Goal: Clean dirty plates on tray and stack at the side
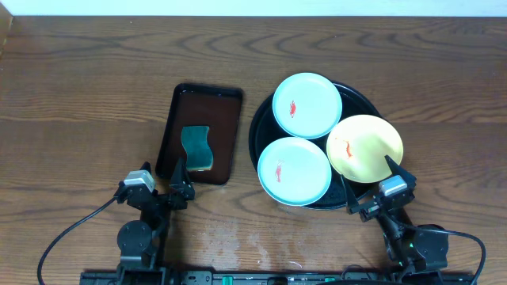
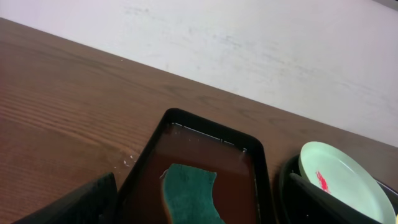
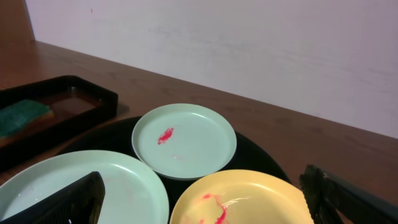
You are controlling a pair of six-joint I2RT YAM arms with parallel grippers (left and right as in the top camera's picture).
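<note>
1. The three plates are being carried on the black tray, right of the middle of the table: a far mint plate, a near mint plate and a yellow plate.
2. A red smear is being shown on each plate.
3. The right gripper is being held with its jaws spread wide and empty, at the yellow plate's near edge.
4. The left gripper is being held slightly less wide and empty, at the near end of the brown tray, in which a green sponge is being held.
</note>
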